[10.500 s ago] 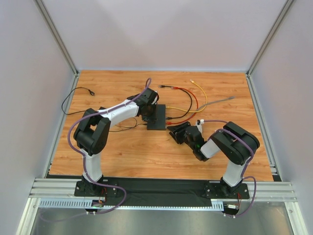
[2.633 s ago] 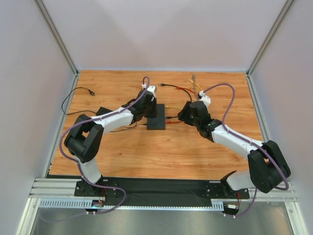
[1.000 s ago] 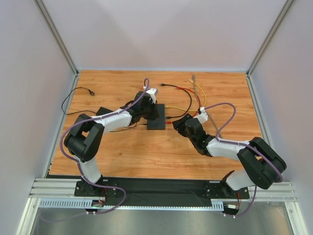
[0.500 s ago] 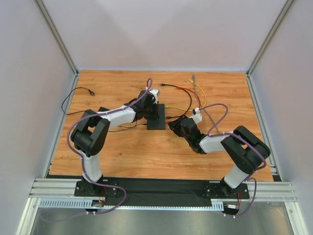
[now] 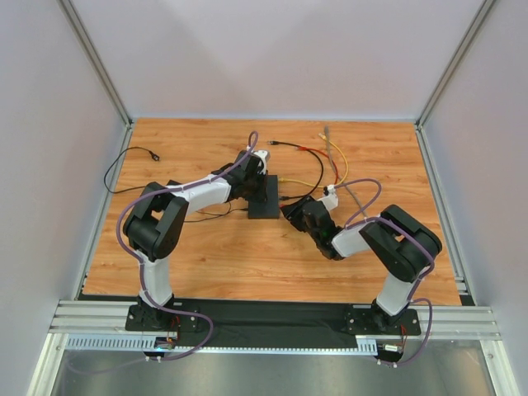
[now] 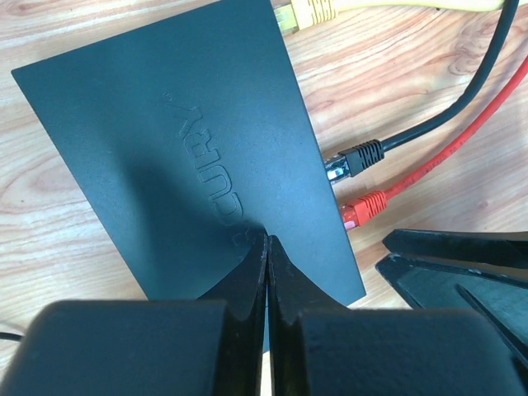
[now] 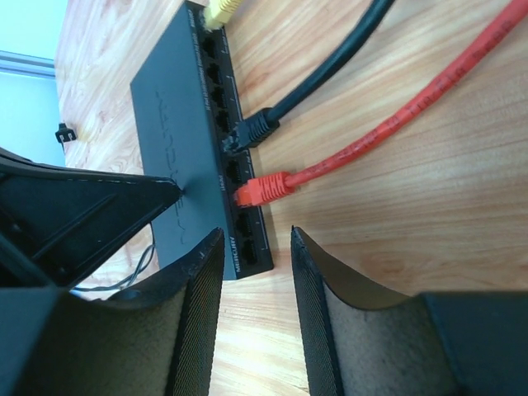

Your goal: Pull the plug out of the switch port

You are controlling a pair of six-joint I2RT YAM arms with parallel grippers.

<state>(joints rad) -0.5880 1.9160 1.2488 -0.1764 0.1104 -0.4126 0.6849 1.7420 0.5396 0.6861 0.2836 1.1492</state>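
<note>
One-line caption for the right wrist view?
Right fingers open before the red plug in the switch; shut left fingers touch its top.

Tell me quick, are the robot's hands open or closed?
Left gripper: closed, empty, tips on the black box.
Right gripper: open, empty, facing the red plug.

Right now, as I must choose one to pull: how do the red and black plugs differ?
The red plug lies nearest the right gripper's open jaws; the black plug sits farther along the switch. The red plug's cable looks ridged, the black plug's cable smooth. Both sit in ports.
</note>
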